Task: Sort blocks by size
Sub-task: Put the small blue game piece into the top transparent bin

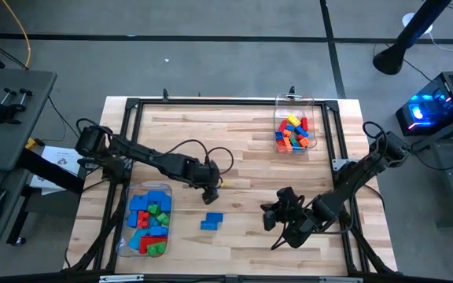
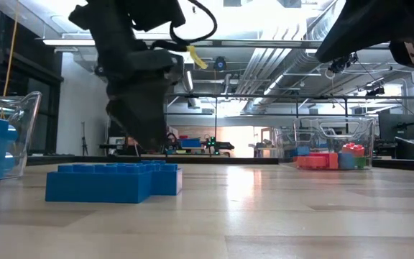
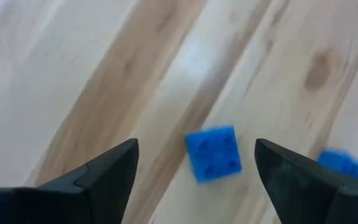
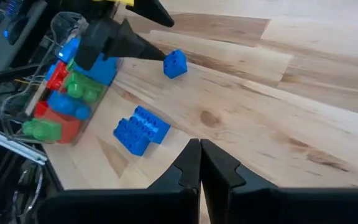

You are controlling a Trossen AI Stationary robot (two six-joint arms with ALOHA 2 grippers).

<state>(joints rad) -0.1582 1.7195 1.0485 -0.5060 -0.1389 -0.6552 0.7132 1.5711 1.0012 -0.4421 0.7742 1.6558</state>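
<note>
My left gripper point(image 1: 209, 196) hangs open over the table's middle, fingers pointing down. A small blue block point(image 3: 213, 152) shows below it, between the two fingers and apart from both. In the right wrist view this block point(image 4: 174, 63) sits tilted just off one fingertip; whether it rests on the wood I cannot tell. A larger blue block point(image 1: 211, 222) lies flat on the table just nearer the front edge, also seen in the low view point(image 2: 113, 181). My right gripper point(image 4: 200, 152) is shut on nothing and hovers at the front right point(image 1: 270, 217).
A clear tub point(image 1: 122, 236) at the front left holds larger blue, red and green blocks point(image 1: 149, 220). A second clear tub point(image 1: 313, 118) at the far right holds small mixed blocks point(image 1: 292, 132). A black frame point(image 1: 234, 101) borders the table. Bare wood lies between the tubs.
</note>
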